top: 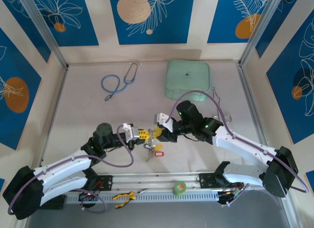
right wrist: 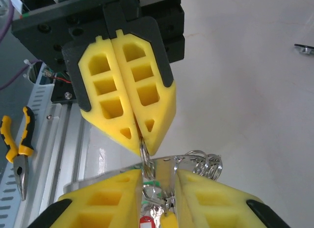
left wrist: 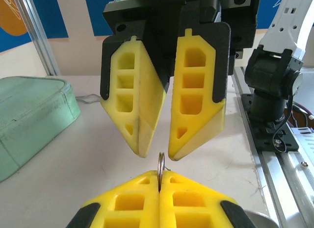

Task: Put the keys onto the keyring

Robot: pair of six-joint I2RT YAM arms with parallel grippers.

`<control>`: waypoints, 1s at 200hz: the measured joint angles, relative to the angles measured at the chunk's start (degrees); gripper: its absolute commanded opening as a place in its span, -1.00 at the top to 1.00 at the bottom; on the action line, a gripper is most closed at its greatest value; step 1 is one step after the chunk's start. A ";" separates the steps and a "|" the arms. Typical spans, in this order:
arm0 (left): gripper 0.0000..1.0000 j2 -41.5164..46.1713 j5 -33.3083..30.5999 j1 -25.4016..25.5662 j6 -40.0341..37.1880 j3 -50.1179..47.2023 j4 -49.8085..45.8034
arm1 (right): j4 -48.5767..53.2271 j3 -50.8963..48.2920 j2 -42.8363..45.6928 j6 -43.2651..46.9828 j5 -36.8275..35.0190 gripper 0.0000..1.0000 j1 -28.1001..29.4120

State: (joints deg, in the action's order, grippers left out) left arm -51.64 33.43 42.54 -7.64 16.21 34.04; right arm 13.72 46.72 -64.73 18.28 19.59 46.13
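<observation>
My left tool [left wrist: 160, 180] is clamped shut on the thin keyring [left wrist: 160, 164], held edge-up well to the near side of the green case [top: 189, 79]. My right tool [right wrist: 159, 175] faces it tip to tip, its fingers parted and gripping nothing. The keys [right wrist: 153, 191] hang bunched below the ring.

Robot lab booth: aluminium frame [top: 45, 34], blue printed panels [top: 167, 27].
</observation>
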 measured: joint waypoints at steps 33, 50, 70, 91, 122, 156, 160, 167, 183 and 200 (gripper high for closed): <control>1.00 -0.24 0.00 0.00 1.05 -0.22 2.10 | -1.16 -0.11 0.00 -0.37 1.31 0.53 -0.02; 1.00 -0.24 0.00 0.00 1.42 -0.52 3.06 | -1.84 -0.63 0.00 -0.44 1.49 0.55 -0.02; 1.00 -0.26 0.00 0.00 1.68 -0.70 3.32 | -2.23 -0.85 -0.04 -0.44 1.51 0.61 -0.02; 1.00 -0.31 0.02 0.00 1.81 -0.74 3.48 | -2.64 -0.87 -0.15 -0.42 1.66 0.70 -0.02; 1.00 -0.35 0.00 0.00 2.27 -0.74 4.13 | -3.02 -0.87 -0.37 -0.46 1.86 0.78 -0.02; 1.00 -0.85 0.00 0.00 2.93 -0.85 4.98 | -3.04 -0.87 -0.44 -0.42 1.88 0.78 -0.15; 1.00 -0.96 0.00 0.00 3.02 -0.92 5.18 | -3.04 -0.87 -0.50 -0.42 1.88 0.78 -0.15; 1.00 -1.11 0.00 0.00 3.13 -0.98 5.53 | -3.04 -0.87 -0.61 -0.39 1.90 0.82 -0.26; 1.00 -1.49 -0.04 -0.02 3.30 -1.18 5.97 | -2.97 -0.87 -0.87 -0.39 2.32 0.97 -0.46; 0.93 -1.49 -0.09 -0.04 3.30 -1.36 6.19 | -2.84 -0.87 -1.11 0.07 2.95 1.00 -0.72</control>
State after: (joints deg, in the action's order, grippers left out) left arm -53.12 33.34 42.50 -4.34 14.85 40.23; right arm 10.87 45.84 -65.84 18.35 22.55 45.41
